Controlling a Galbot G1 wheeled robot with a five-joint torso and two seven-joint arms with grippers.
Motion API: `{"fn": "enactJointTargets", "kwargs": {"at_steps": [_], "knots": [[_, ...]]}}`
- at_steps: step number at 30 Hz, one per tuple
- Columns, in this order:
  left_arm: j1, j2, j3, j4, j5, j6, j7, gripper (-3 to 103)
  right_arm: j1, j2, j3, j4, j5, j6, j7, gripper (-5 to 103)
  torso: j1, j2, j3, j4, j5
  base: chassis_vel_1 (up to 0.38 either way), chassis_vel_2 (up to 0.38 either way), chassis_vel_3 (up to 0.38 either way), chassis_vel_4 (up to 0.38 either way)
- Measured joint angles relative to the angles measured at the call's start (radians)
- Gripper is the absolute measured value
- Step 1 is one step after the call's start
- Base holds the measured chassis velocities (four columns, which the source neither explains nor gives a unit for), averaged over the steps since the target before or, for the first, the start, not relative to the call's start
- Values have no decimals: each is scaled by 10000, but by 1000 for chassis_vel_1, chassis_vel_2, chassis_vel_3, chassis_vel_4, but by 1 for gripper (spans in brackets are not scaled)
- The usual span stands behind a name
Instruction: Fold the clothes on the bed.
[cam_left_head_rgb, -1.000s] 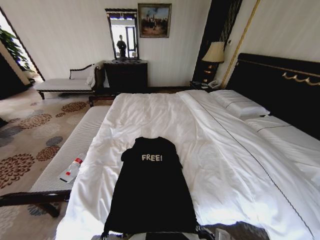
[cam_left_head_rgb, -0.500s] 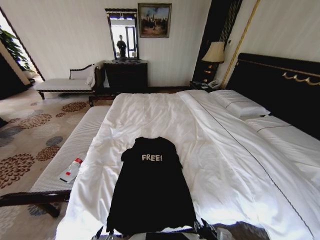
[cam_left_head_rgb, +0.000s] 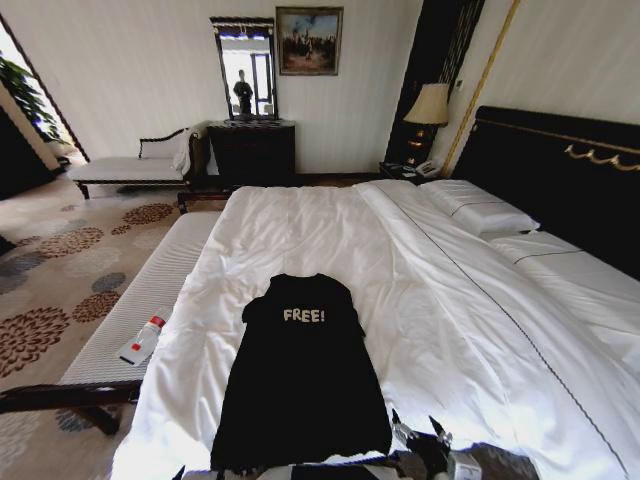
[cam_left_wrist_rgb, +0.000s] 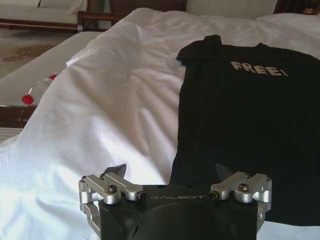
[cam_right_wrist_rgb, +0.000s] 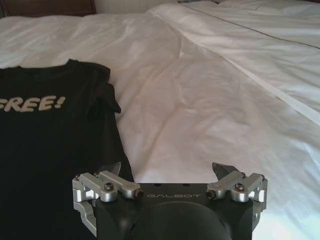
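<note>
Here, the black short-sleeved T-shirt with white "FREE!" lettering (cam_left_head_rgb: 303, 380) is seen spread flat, chest side up, on the near end of the very large bed with white sheets and duvet (cam_left_head_rgb: 440, 290), its collar pointing toward the far side and its hem lying close to the bed's near edge. The sleeves are folded in against the body of the shirt, so that a long dark rectangle is formed on the wrinkled white duvet. No container is seen on the bed; a small bottle with a red cap (cam_left_head_rgb: 146, 338) is laid on the narrow white-cushioned bench (cam_left_head_rgb: 150, 300) beside the bed's left edge. The left gripper (cam_left_wrist_rgb: 172, 172) is held low over the hem's left corner, its two fingers spread wide apart, with nothing pinched between them. The right gripper (cam_right_wrist_rgb: 167, 170) is held over the hem's right corner, where black fabric meets white duvet; its fingers are likewise spread wide and nothing is grasped. In the head view the right gripper is seen at the bottom edge, just beyond the shirt's lower right corner.
</note>
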Motion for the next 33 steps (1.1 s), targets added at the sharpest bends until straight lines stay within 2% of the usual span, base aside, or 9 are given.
{"fn": "enactJointTargets", "kwargs": {"at_steps": [3, 4, 5, 7, 14, 17, 19, 24, 33], "knots": [[142, -55, -4, 152, 447, -286, -36, 100, 357, -117, -44, 92, -129, 348, -354, 100, 0, 0, 0, 0, 1, 0, 0, 0, 0], [142, -55, -4, 152, 447, -286, -36, 100, 357, -117, -44, 92, -129, 348, -354, 100, 0, 0, 0, 0, 1, 0, 0, 0, 0], [113, -200, -3, 131, 488, -306, -43, 100, 836, -291, -59, -63, -444, 680, -735, 100, -1, 0, 0, 1, 1, 0, 0, 0, 0], [0, -333, -1, 44, 421, -300, -49, 100, 1307, -506, -89, -265, -572, 881, -1062, 100, -1, 0, 0, 3, 0, 0, 0, 0, 0], [-480, -782, 19, 65, 284, -250, 175, 100, 3016, -1235, -499, -1171, 287, 1270, -1857, 100, 1, -1, 1, 2, 2, 0, 0, 0, 0], [-750, -1003, 15, 202, 222, -265, 437, 100, 4078, -1582, -1074, -2001, 328, 1689, -2327, 100, 0, -1, 1, 1, 2, 0, 0, 0, 0], [-943, -1114, 0, 247, 224, -261, 496, 100, 4845, -1787, -1564, -2648, -47, 1998, -2605, 100, 0, -1, 0, 4, 2, 0, 0, 0, 0], [-1099, -1127, -71, 120, 250, -212, 535, 100, 5823, -1942, -2396, -3626, -833, 2302, -2877, 100, 1, -2, 2, 1, 4, 0, 0, 0, 0], [-1267, -894, -287, -422, 32, 133, 550, 100, 6501, -1556, -3253, -4477, -1254, 2375, -3000, 100, 0, -2, 1, 0, 0, 0, 0, 0, 0]]}}
